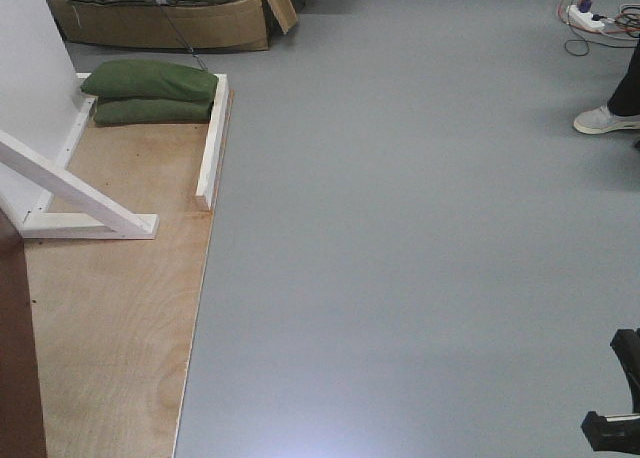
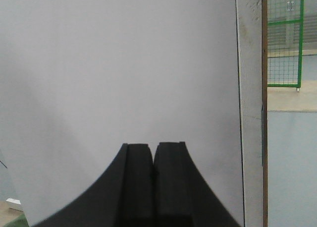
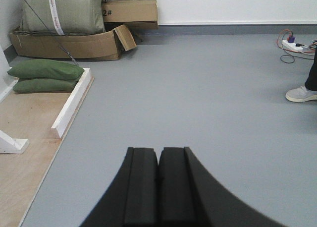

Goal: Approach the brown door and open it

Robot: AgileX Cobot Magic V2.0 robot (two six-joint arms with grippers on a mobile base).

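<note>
Along the lower-left edge, brown door, only a cropped sliver

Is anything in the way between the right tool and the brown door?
Nothing visible does. The glossy reddish-brown wooden door shows only as a sliver at the front view's lower left. Between it and the shut right tool lie bare grey floor and a plywood board. The white diagonal brace stands beyond the door's edge.
</note>
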